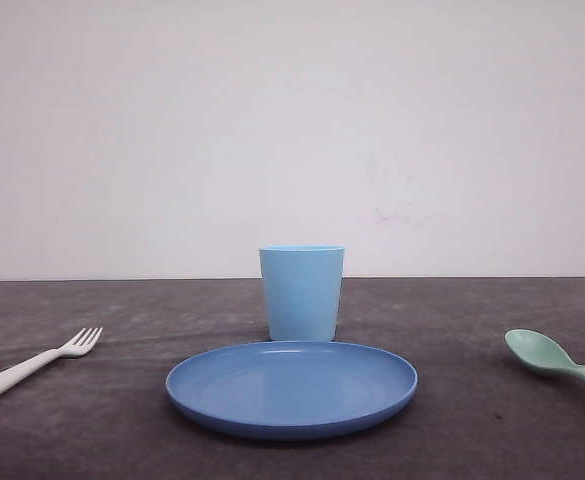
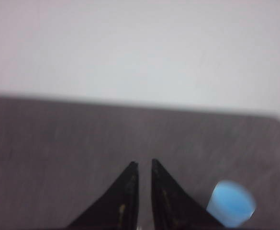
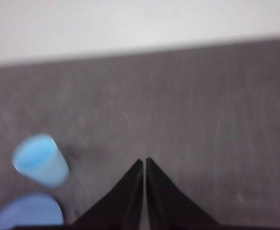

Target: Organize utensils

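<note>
Both grippers we find unladen. Our left gripper [image 2: 144, 165] hangs above bare dark surface [image 2: 58, 143], its two black fingers drawn nearly together with only a thin slit between the tips; nothing sits in that slit and nothing touches it. Our right gripper [image 3: 144, 162] is in like condition, tips all but meeting over bare surface, clenched on nothing. Each wrist picture is blurred, so we report fine detail with reserve.

Task status, as we judge it: not begun. The fork [image 1: 32, 364] lies flat at the far left of the surface, tines pointing toward the middle, handle running off the left edge of the front view. The spoon [image 1: 552, 358] lies flat at the far right, bowl facing up and toward the middle, handle leaving the right edge. Each is well apart from the plate [image 1: 292, 388], which sits centred near the front with nothing on it. The cup [image 1: 302, 293] stands upright just behind the plate; we cannot tell whether the two touch.

Outstanding work: both utensils remain to be picked up and placed. Which destination is meant, plate or cup, the pictures do not settle. We note that each gripper would need to part its fingers before taking hold of either handle.
</note>
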You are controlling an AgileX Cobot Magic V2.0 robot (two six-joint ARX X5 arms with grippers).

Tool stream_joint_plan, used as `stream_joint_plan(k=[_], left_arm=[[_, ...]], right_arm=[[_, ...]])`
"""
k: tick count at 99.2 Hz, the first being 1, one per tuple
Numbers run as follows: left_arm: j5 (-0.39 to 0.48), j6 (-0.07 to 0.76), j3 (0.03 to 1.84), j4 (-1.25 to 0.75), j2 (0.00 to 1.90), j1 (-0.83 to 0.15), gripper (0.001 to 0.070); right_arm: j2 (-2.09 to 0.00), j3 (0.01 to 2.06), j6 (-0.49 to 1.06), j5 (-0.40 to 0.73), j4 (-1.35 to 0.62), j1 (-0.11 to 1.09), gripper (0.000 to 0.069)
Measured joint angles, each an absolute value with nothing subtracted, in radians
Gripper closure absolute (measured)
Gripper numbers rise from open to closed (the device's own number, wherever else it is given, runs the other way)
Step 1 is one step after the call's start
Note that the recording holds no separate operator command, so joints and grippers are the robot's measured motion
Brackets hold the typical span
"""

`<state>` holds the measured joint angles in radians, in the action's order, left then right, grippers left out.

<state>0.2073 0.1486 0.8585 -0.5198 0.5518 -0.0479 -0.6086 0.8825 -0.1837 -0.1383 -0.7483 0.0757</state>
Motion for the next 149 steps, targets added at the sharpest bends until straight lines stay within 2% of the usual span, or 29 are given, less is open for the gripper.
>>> stream_joint_plan(k=[36, 68, 73, 78, 89, 93, 97, 105, 117, 149], left_arm=[[0.126, 0.053, 0.853, -0.624, 0.815, -0.066, 0.0684], [0.122, 0.04, 0.853, -0.643, 0.839, -0.079, 0.0682], [0.122, 0.04, 0.853, -0.646, 0.839, -0.079, 0.0668], [0.122, 0.041, 0.853, -0.648, 0.839, -0.079, 0.062], [0.122, 0.041, 0.853, -0.648, 0.839, -0.079, 0.0395], [0.123, 0.041, 0.853, -0.648, 0.839, -0.079, 0.0315], [0.123, 0.041, 0.853, -0.648, 0.839, -0.079, 0.0257], [0.128, 0.046, 0.853, -0.65, 0.839, -0.079, 0.0207], [0.158, 0.076, 0.853, -0.663, 0.847, -0.088, 0.0192], [0.172, 0.131, 0.853, -0.692, 1.017, -0.207, 0.0192]], right_arm=[[-0.888, 0.882, -0.128, -0.13, -0.812, 0.076, 0.0681], [-0.928, 0.882, -0.126, -0.105, -0.816, 0.076, 0.0672], [-0.928, 0.882, -0.123, -0.105, -0.826, 0.076, 0.0625], [-0.928, 0.882, -0.12, -0.105, -0.835, 0.076, 0.0526], [-0.928, 0.882, -0.117, -0.105, -0.838, 0.076, 0.0228], [-0.928, 0.882, -0.116, -0.105, -0.838, 0.076, 0.015], [-0.928, 0.882, -0.115, -0.105, -0.839, 0.076, 0.0101], [-0.928, 0.882, -0.109, -0.105, -0.842, 0.076, 0.0058], [-0.928, 0.882, -0.103, -0.105, -0.846, 0.076, 0.0011], [-0.928, 0.882, -0.101, -0.105, -0.845, 0.076, 0.0011]])
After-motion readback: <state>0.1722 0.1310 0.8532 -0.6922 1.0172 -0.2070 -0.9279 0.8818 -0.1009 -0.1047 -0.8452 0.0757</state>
